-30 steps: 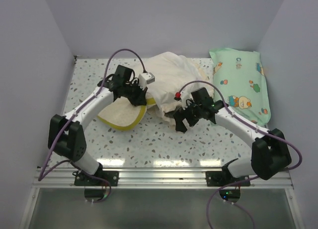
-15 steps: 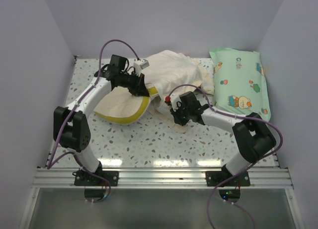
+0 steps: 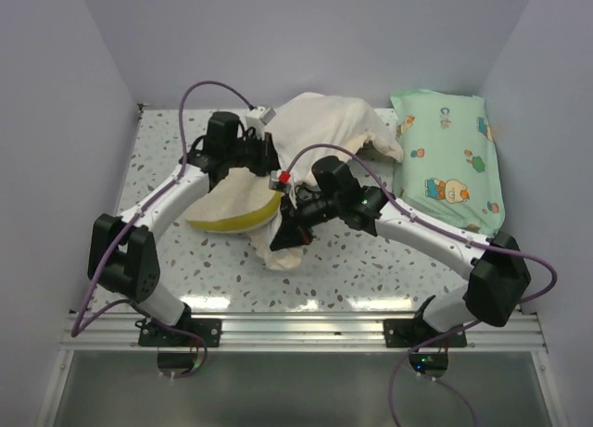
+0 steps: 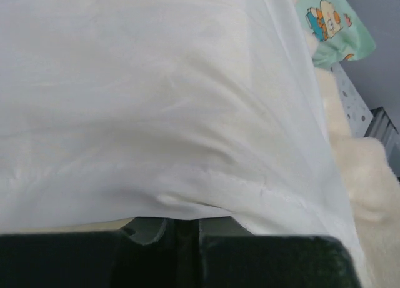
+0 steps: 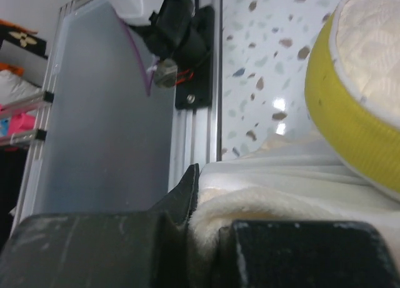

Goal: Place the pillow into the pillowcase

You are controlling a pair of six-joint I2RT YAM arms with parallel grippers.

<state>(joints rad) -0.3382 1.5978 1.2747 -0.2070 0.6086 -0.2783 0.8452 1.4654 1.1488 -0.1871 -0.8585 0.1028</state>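
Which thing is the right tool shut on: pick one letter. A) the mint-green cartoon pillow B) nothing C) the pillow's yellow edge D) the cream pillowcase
D: the right wrist view shows the right tool pinching a cream fold of the pillowcase, while the yellow-edged pillow lies beside it, outside its grip.
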